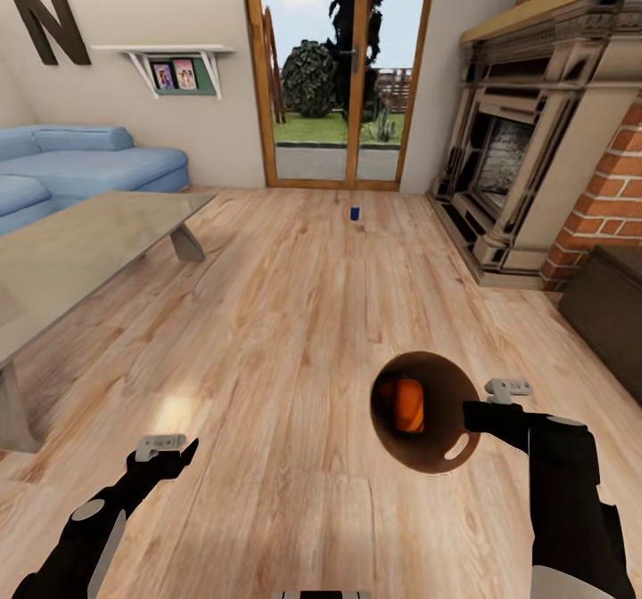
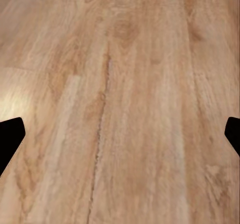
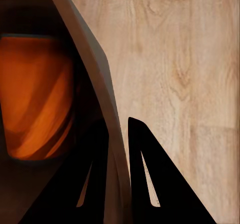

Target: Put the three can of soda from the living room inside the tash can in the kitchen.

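Right gripper (image 1: 471,421) clamps the rim of one tash can (image 1: 428,456) containing one orange can (image 1: 407,405). One blue can (image 1: 355,213) stands on the floor (image 1: 294,314). Left gripper (image 1: 165,452): spread, empty.

The right gripper (image 3: 119,154) clamps the pale rim of the tash can (image 3: 102,79), one dark finger inside the wall and the other outside it, the rim pinched between them. Inside the bin's brown hollow lies an orange can of soda (image 3: 37,94), close against the wall. Beyond the bin's outer side spreads the wood-plank floor (image 3: 185,59)
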You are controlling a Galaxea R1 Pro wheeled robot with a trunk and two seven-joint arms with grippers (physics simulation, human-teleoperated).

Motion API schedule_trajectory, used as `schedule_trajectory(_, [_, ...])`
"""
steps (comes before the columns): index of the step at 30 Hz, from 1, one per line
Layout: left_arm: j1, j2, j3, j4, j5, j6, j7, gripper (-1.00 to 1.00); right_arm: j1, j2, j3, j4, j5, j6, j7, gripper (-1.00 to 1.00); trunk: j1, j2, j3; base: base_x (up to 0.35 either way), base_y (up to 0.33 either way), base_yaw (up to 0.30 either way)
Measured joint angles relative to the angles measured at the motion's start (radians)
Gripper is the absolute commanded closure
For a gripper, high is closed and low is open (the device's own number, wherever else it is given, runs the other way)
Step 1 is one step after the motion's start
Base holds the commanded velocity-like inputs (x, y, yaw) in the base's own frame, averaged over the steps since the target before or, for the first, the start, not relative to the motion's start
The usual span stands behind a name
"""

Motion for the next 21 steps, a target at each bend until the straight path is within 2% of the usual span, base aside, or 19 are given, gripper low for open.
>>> schedule_trajectory(14, [0.000, -0.007, 0.000, 0.003, -0.002, -0.011, 0.004, -1.00, 0.001, 0.001, 0.002, 0.000, -0.001, 0.001, 0.001, 1.00, 0.000, 0.000, 0.011, 0.307, -0.092, -0.003])
schedule_trajectory(21, [-0.001, -0.008, 0.000, 0.056, 0.003, -0.014, 0.020, -1.00, 0.001, 0.002, 0.002, 0.000, -0.001, 0.000, 0.002, 1.00, 0.000, 0.000, 0.016, 0.306, -0.099, 0.000])
